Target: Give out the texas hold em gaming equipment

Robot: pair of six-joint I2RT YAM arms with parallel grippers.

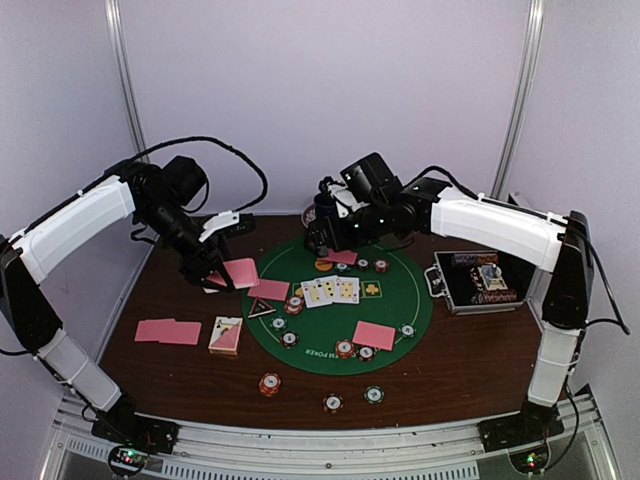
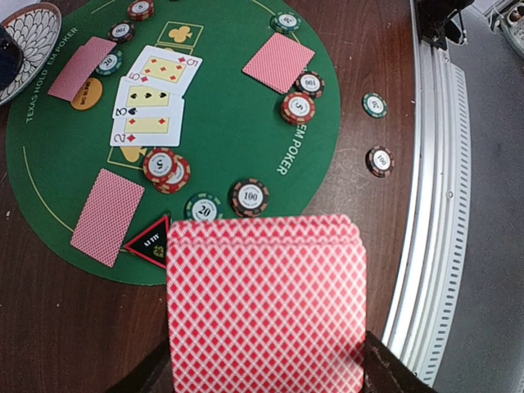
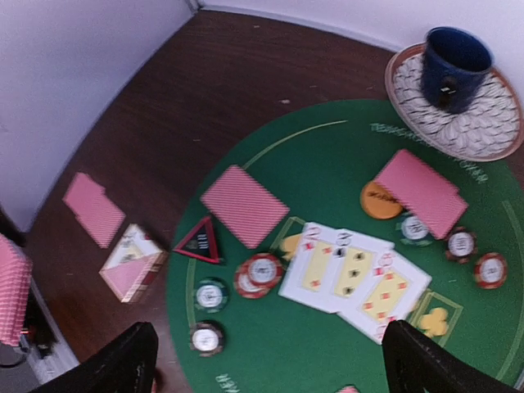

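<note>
Far left, off the mat (image 1: pixel 396 295) at 8 o'clock, a pair (image 1: pixel 168 331) of pink cards lies face down on the wood, the box (image 1: pixel 226 335) just beside it. Up at 10 o'clock, just off the felt, the left gripper (image 1: pixel 214 276) is clamped on the deck (image 2: pixel 266 303), one finger on each long side, backs up, held about level above the table. The deck's long axis runs straight out from the wrist, and its free short edge points in over the mat's rim, toward the triangle (image 2: pixel 149 243) and the chips (image 2: pixel 168 169) beyond. Moving across: the hand at 10 (image 1: pixel 269 290) o'clock is down, and the face-up cards (image 1: pixel 330 291) sit fanned near the centre. The right gripper (image 3: pixel 274 352) hangs over 12 o'clock with its jaws spread wide and nothing in them, above the hand at 12 (image 1: pixel 342 257) o'clock, which partly covers the orange disc (image 1: pixel 323 265). The hand at 4 (image 1: pixel 374 335) o'clock is down too, and the case (image 1: pixel 480 282) stands open off the mat at 3 o'clock. This looks like the dealing step, with most seats served. The next move, I reckon, calls for the free right arm to swing over to 10 o'clock and pinch only the top card by that free short edge. Dragging two off together is the risk.
</note>
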